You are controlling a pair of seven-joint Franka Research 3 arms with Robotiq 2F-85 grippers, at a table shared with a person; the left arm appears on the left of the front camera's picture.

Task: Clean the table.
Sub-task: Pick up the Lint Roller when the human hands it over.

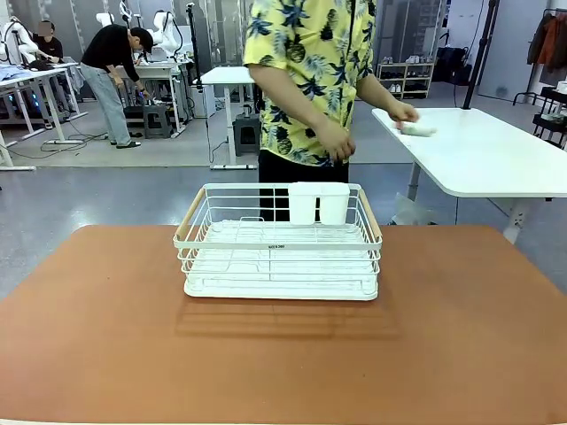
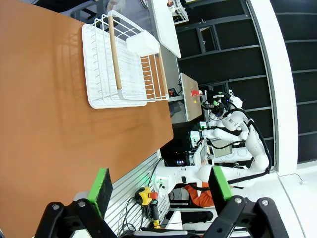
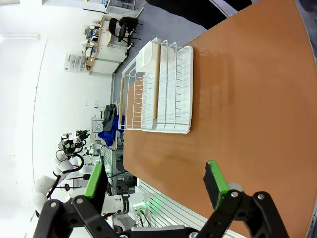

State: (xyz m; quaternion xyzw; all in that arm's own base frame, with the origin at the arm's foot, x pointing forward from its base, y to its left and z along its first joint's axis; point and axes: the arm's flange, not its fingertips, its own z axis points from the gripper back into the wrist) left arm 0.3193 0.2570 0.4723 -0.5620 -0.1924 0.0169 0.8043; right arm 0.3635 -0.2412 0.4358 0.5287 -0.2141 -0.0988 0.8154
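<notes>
Surface (image 1: 106,354): terracotta top, ahead of and below both arms, bare except for a white wire rack (image 1: 279,243) toward its far side.
Rack axis: long side runs left to right, centred between the arms.
Left jaws: spread wide, empty, near the surface's near edge.
Right jaws: spread, empty.
Nearer arm: neither, by my judgement.

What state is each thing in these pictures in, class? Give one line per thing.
Reddish-brown matte table: carrying the rack.
White wire dish rack with wooden handles: upright, no dishes inside.
White plastic holder: upright at the rack's far wall.
Left pincer, black with green pads: open, holding nothing.
Right pincer, black with green pads: open, holding nothing.
</notes>
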